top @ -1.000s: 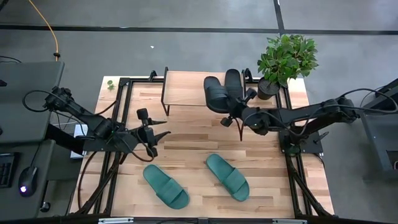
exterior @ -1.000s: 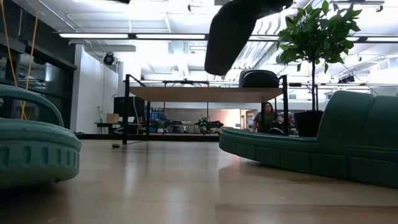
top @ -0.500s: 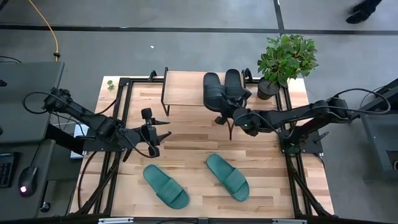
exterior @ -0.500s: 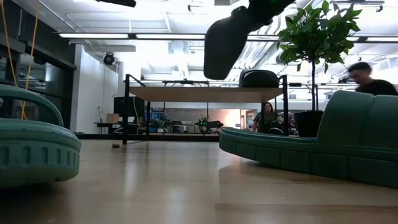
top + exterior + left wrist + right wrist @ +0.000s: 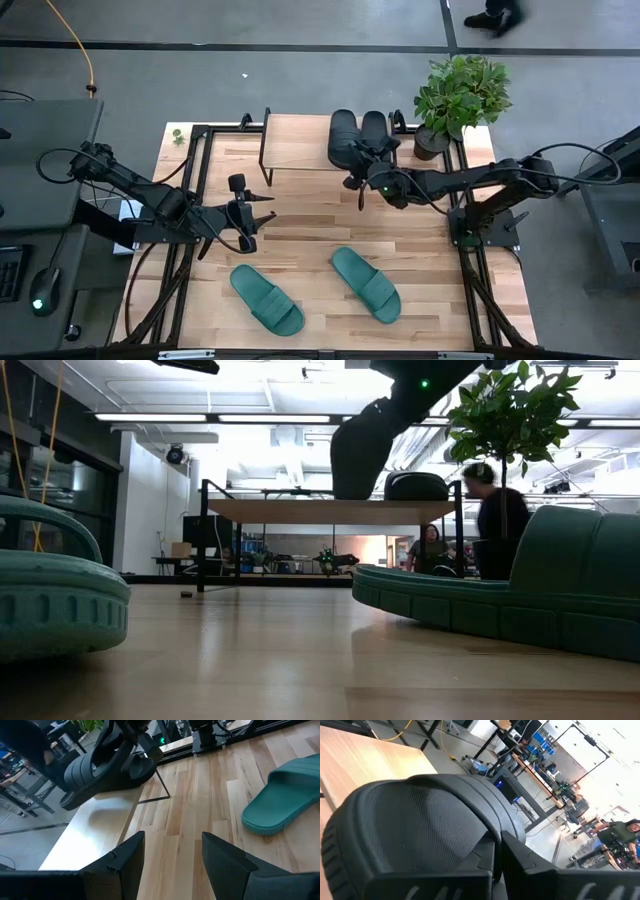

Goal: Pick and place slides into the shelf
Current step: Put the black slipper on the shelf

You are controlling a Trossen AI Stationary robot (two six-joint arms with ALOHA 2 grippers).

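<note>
Your right gripper (image 5: 358,172), clamped on a black slide (image 5: 343,138), holds it over the shelf (image 5: 295,145) at twelve o'clock. Next, lower it beside its mate and release. Your left gripper (image 5: 262,214) waits at nine o'clock, fingers apart and empty.

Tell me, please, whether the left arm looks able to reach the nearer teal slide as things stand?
Probably yes. The left claw hangs open and empty, with only bare tabletop between it and the teal slide; the right claw is busy with a black slide at the shelf.
</note>
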